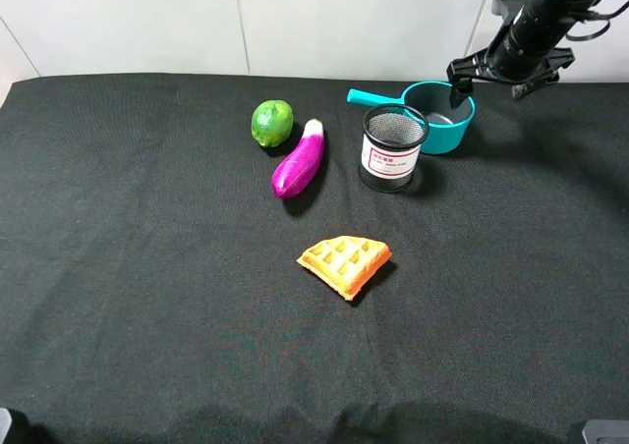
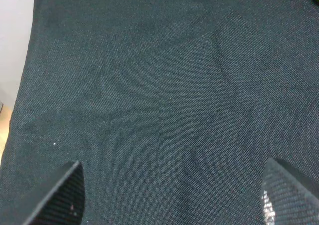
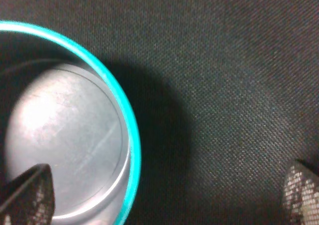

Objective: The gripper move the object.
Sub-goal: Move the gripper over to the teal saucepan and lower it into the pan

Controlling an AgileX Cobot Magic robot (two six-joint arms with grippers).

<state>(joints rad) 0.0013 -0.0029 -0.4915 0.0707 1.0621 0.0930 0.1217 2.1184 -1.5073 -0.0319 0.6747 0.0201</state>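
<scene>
The teal saucepan [image 1: 442,120] stands at the back right of the black cloth, its handle [image 1: 373,98] pointing left. My right gripper [image 1: 489,86] hangs over the pan's right rim and is open. In the right wrist view the pan's teal rim and grey inside [image 3: 65,135] lie between the fingers of the right gripper [image 3: 164,197]: one fingertip [image 3: 30,195] is over the inside, the other [image 3: 301,192] over the cloth outside. My left gripper [image 2: 172,195] is open and empty over bare cloth; it does not show in the exterior view.
A black mesh cup [image 1: 392,147] with a white label stands right in front of the pan. A green lime [image 1: 272,123] and a purple eggplant [image 1: 299,159] lie to its left. An orange waffle piece [image 1: 345,263] lies mid-table. A white wall runs behind the table.
</scene>
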